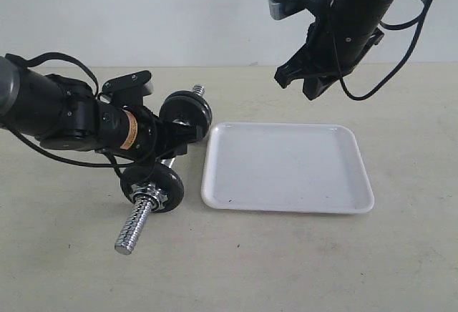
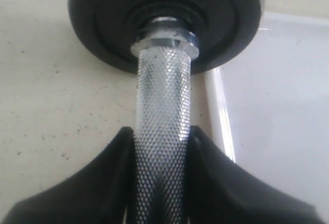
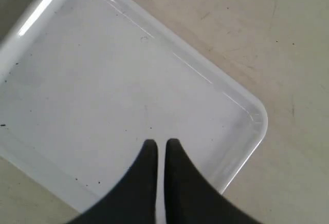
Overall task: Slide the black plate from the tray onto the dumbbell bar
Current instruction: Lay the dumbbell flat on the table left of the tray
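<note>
My left gripper (image 1: 175, 140) (image 2: 160, 131) is shut on the knurled middle of the dumbbell bar (image 1: 136, 222) (image 2: 162, 95), holding it just left of the tray (image 1: 286, 165). One black plate (image 1: 184, 111) (image 2: 103, 23) sits on the bar's far end. Another black disc (image 1: 152, 187) sits on the near end behind a star-shaped nut (image 1: 152, 199). The white tray (image 3: 103, 80) holds nothing. High over the tray's far edge my right gripper (image 1: 295, 85) (image 3: 160, 143) hangs shut with nothing in it.
The beige tabletop (image 1: 286, 269) surrounds the tray on all sides. A corner of the tray (image 2: 277, 106) lies close beside the far black plate. The right arm's cables (image 1: 401, 47) hang above the table's back right.
</note>
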Motion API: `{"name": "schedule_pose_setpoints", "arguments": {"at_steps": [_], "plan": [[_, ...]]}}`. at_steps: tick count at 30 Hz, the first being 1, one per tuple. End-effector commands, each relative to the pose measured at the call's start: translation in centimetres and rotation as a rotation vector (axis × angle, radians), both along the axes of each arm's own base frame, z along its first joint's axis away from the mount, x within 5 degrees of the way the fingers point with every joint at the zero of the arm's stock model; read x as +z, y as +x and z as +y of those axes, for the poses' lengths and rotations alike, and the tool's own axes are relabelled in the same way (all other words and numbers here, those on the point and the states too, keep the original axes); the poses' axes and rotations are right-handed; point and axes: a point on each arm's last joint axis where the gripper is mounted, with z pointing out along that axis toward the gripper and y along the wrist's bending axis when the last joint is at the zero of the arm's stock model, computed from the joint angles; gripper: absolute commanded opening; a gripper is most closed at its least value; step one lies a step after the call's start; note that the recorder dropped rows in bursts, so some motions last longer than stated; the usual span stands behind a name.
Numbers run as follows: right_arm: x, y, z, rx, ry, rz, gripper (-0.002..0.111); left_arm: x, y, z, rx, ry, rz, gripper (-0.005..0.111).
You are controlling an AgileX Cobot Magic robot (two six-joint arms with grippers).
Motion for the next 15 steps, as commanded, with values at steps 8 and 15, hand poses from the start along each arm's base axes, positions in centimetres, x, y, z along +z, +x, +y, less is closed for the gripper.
{"name": "schedule_pose_setpoints", "arguments": {"at_steps": [8,15], "plan": [[0.47,-0.20,-0.07,0.005,0.000,0.000,0.000,5.09,0.20,-0.35,-0.062,-0.024,-0.149,0.004],[0.45,-0.24,-0.08,0.005,-0.001,0.004,0.000,5.09,0.20,-0.35,-0.055,-0.030,-0.145,0.004]]}}
